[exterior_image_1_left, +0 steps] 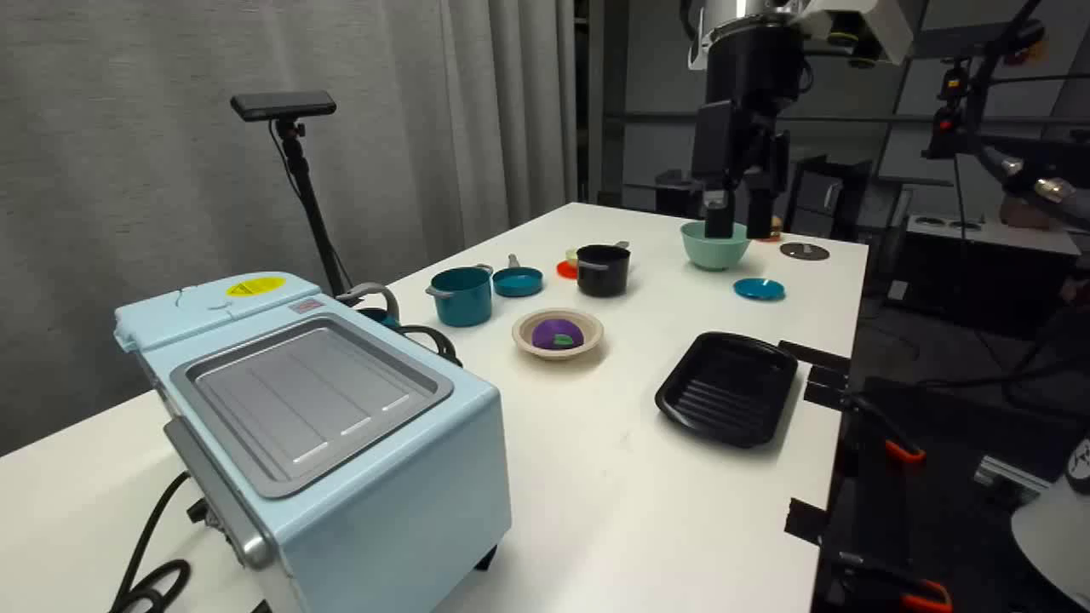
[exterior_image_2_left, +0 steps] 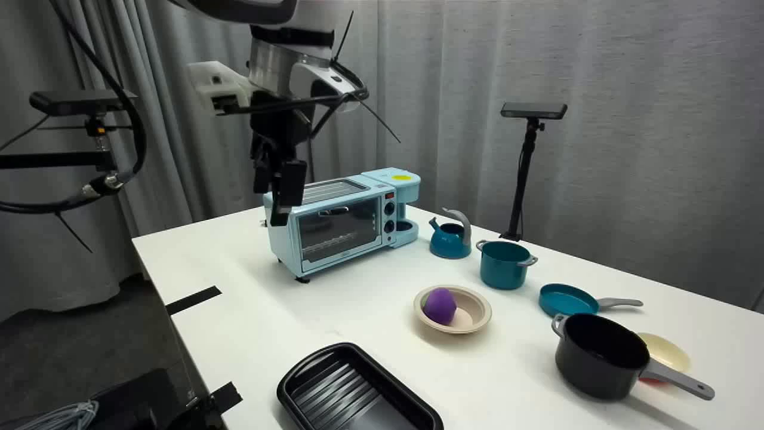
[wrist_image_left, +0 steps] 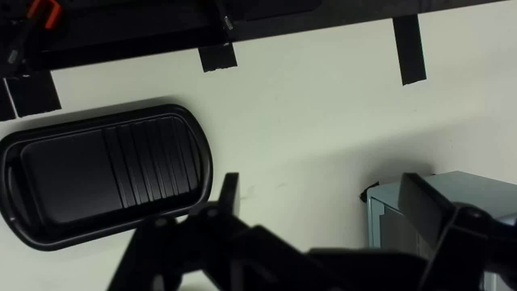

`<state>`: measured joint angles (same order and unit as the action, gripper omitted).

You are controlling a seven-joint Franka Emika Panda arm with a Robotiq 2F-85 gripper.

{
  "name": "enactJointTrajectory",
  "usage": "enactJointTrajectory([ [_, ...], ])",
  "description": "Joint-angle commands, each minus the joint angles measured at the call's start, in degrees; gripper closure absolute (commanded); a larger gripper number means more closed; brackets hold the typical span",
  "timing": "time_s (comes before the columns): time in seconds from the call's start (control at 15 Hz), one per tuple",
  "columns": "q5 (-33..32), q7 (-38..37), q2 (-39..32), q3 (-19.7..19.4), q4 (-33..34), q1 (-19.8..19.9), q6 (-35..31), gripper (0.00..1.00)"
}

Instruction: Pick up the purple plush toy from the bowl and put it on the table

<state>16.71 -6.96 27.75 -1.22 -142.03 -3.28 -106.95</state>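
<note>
The purple plush toy [exterior_image_1_left: 558, 332] lies in the shallow beige bowl [exterior_image_1_left: 589, 347], and a bit of green shows on it. In an exterior view the toy [exterior_image_2_left: 440, 306] rests toward one side of the bowl [exterior_image_2_left: 479, 313]. The bowl stands on the white table [exterior_image_1_left: 613, 494]. My gripper [exterior_image_1_left: 739, 223] hangs high above the table, apart from the bowl; it also shows in an exterior view [exterior_image_2_left: 282, 203]. In the wrist view the gripper's fingers [wrist_image_left: 321, 186] are wide apart with nothing between them. There the toy does not show.
A light blue toaster oven [exterior_image_2_left: 340, 233] and a black ribbed tray [exterior_image_1_left: 728, 387] stand near the bowl; the tray [wrist_image_left: 107, 169] also shows in the wrist view. A teal pot [exterior_image_1_left: 464, 298], teal pan [exterior_image_1_left: 518, 282], black pot [exterior_image_1_left: 603, 272] and mint bowl [exterior_image_1_left: 714, 251] stand farther along.
</note>
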Motion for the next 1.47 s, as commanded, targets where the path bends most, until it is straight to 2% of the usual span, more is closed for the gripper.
enactJointTrajectory([
  [0.0, 0.4, 0.3, -0.1, 0.8, 0.1, 1.0, 0.2, 0.0],
  [1.13, 0.4, 0.3, -0.1, 0.8, 0.1, 1.0, 0.2, 0.0],
  [1.4, -0.7, 0.6, -3.0, 0.7, 3.3, 1.6, -1.5, 0.0],
])
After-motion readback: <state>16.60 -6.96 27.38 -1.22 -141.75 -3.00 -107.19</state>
